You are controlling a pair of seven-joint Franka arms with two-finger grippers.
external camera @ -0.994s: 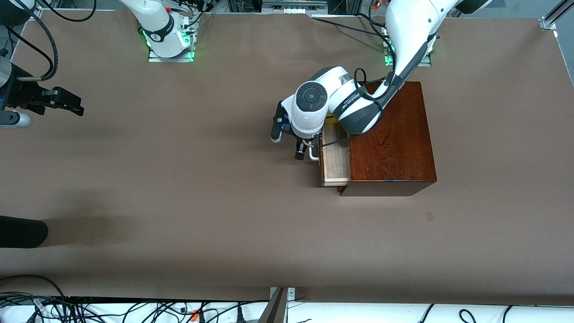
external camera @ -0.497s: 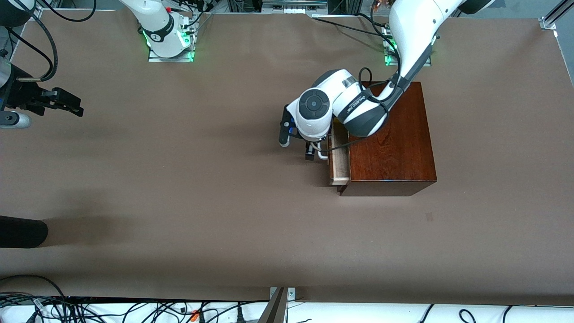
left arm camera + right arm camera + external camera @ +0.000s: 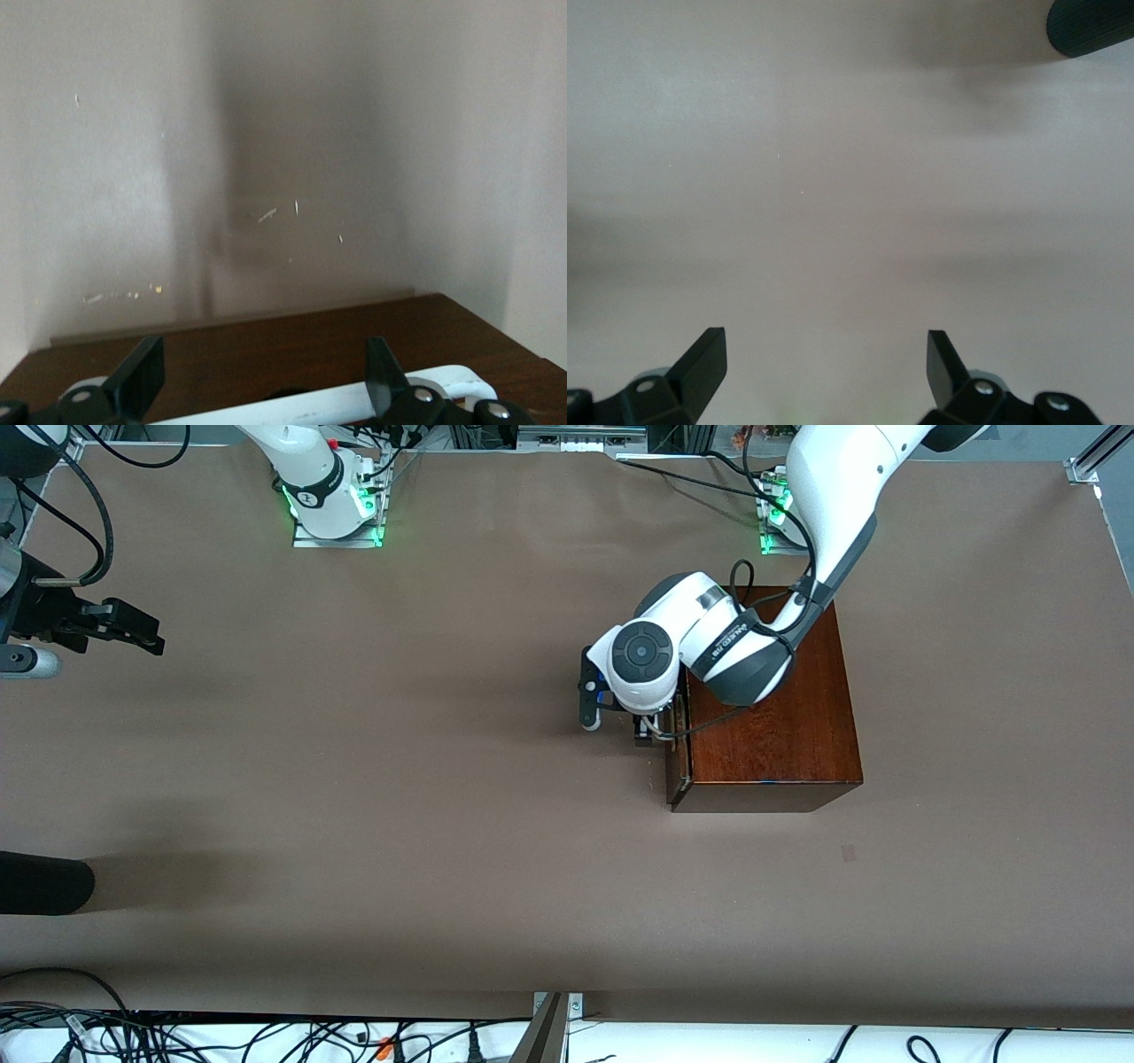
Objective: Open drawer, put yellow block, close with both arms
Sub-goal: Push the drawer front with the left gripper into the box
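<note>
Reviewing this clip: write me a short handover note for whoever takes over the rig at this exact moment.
Left gripper: open, fingers spread along the white handle at the drawer front, not clamped on it.
Right gripper: open, empty, waiting over bare table at the right arm's end.
Drawer: pushed in, front about flush with the mahogany box.
Yellow block: not visible in any view; I cannot confirm it is inside.
Done: drawer looks closed.
Left: check it is fully seated, then back the left gripper off the handle.

Robotics lab: bolted arm bases (image 3: pixel 335 509), cables (image 3: pixel 266 1036).
</note>
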